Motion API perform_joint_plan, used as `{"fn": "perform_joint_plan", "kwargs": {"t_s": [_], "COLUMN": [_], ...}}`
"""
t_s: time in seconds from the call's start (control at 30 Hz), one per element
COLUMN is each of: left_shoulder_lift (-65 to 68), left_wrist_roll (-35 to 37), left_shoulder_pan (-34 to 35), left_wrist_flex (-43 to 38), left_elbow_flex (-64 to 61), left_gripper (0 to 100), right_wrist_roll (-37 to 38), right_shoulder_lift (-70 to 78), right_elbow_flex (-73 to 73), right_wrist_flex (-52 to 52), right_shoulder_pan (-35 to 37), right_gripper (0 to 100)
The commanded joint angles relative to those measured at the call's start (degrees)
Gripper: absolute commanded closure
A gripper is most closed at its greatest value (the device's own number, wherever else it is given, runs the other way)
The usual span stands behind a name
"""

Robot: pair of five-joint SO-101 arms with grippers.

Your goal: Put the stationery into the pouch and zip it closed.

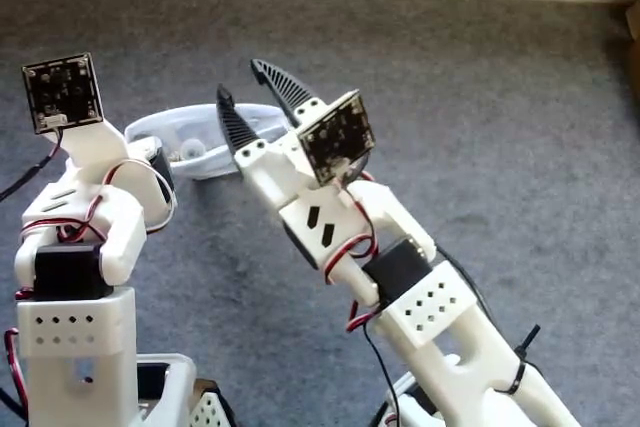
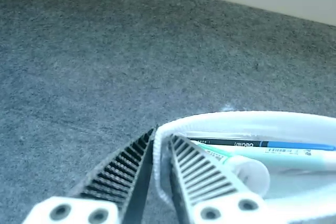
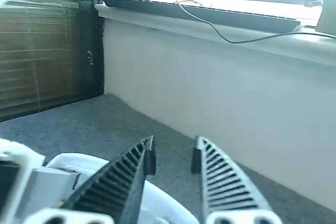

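One translucent white plastic pouch (image 2: 252, 119) lies on the grey desk (image 2: 79, 51) — left claw (image 2: 161, 138) pinching its rim, right claw (image 3: 174, 148) spread above it; blue-black and green-white pens (image 2: 273, 152) apparently inside.

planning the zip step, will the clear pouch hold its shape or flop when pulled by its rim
Probably semi-soft: the pouch rim bows open where the left hand pinches it. Likely light, and the pens inside may roll or slide if tilted.
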State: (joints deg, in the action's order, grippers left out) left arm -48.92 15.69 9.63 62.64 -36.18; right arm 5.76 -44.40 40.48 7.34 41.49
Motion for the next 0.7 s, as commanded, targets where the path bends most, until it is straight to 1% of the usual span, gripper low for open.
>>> {"fn": "perform_joint_plan", "kwargs": {"t_s": [0.0,0.07,0.13,0.2,0.27,0.3,0.33,0.37,0.43,0.47,0.5,0.53,0.6,0.63,0.67], "left_shoulder_lift": [0.22,0.22,0.22,0.48,0.57,0.48,0.31,0.22,0.48,0.57,0.4,0.31,0.22,0.13,-0.4], "left_wrist_roll": [-4.66,-6.51,-8.18,-12.57,-17.58,-18.11,-16.88,-14.77,-9.93,-8.26,-7.91,-9.41,-13.01,-12.13,-9.58], "left_shoulder_pan": [-5.14,-7.78,-10.42,-14.73,-18.77,-19.03,-17.36,-14.29,-7.69,-5.58,-5.41,-6.9,-11.65,-11.74,-9.98], "left_wrist_flex": [-1.49,-2.29,-2.55,-2.64,-2.64,-2.55,-2.55,-2.64,-2.64,-2.37,-2.2,-2.11,-1.05,-0.35,-0.44], "left_elbow_flex": [-0.75,-0.84,-0.75,-0.75,-1.19,-1.19,-0.75,-0.22,1.45,1.71,1.71,1.71,1.45,1.45,1.8], "left_gripper": [99,99,99,99,99,99,99,99,99,99,99,99,99,99,99], "right_wrist_roll": [-0.53,-0.53,-0.53,-0.53,-0.53,-0.53,-0.62,-0.62,-0.62,-0.62,-0.62,-0.62,-0.62,-0.62,-0.62], "right_shoulder_lift": [-6.2,-9.36,-12.44,-15.34,-18.33,-19.91,-21.58,-23.25,-26.24,-27.74,-29.05,-30.29,-31.96,-32.57,-32.92], "right_elbow_flex": [-3.38,-3.12,-2.68,0.66,5.32,8.13,11.03,13.67,18.51,20.53,22.37,24.13,26.59,27.47,28.18], "right_wrist_flex": [0.4,2.68,7.87,14.11,15.96,15.87,15.78,15.78,15.78,15.78,15.78,15.78,15.78,15.78,15.78], "right_shoulder_pan": [-6.46,-10.15,-12.88,-15.69,-19.21,-20.79,-22.29,-23.34,-23.87,-23.69,-23.69,-23.69,-23.69,-23.69,-23.69], "right_gripper": [99.7,99.1,99.1,99.1,99.1,99.1,99.1,99.1,99.1,99.1,99.1,99.1,99.1,99.1,99.0]}}
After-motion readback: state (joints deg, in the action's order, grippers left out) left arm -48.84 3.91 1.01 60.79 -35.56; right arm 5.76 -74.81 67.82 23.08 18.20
